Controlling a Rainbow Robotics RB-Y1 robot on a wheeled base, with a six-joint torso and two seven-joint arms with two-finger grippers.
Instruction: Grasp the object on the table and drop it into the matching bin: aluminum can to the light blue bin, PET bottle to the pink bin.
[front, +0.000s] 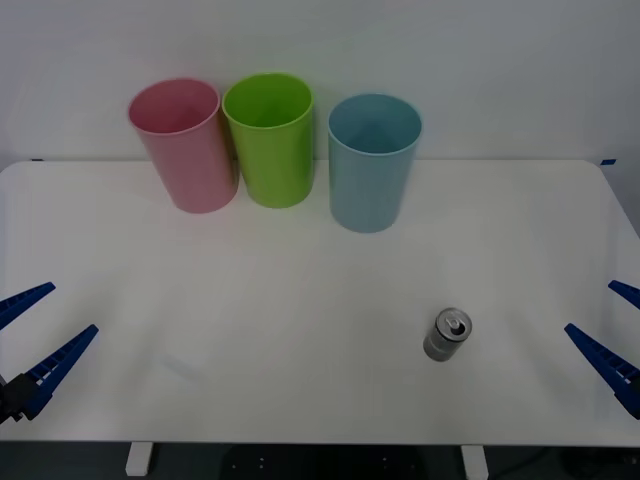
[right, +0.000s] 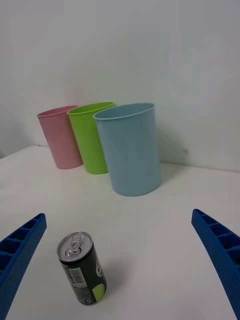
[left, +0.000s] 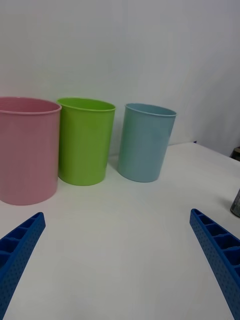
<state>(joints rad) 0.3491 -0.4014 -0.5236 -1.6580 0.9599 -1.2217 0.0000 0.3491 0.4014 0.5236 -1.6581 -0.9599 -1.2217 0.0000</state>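
White and wide, the rectangular tabletop with rounded corners (front: 300, 300) carries three tall plastic cup-shaped bins in a row along its far edge: the pink bin (front: 185, 145) on the robot's left, a lime green bin (front: 270, 138) just beside it in the middle, and the light blue bin (front: 373, 160) on the right, standing slightly nearer the robot and a small gap apart from the green one. The small silver-grey aluminum drink can (front: 447, 334) stands upright on the near right part of the table, well apart from the bins and nearer the robot than the light blue bin, its shiny pull-tab top facing up. The right wrist view shows this can close by, with a dark label bearing green and white print on its side, standing near one of that arm's blue ribbed fingers but not touching it. The right gripper (front: 612, 335) hovers at the right edge of the table, its fingers spread wide and holding nothing, the can lying to its left. The left gripper (front: 40, 328) hovers at the near left edge of the table, likewise spread wide and empty, well apart from the can and facing the bins from a distance.
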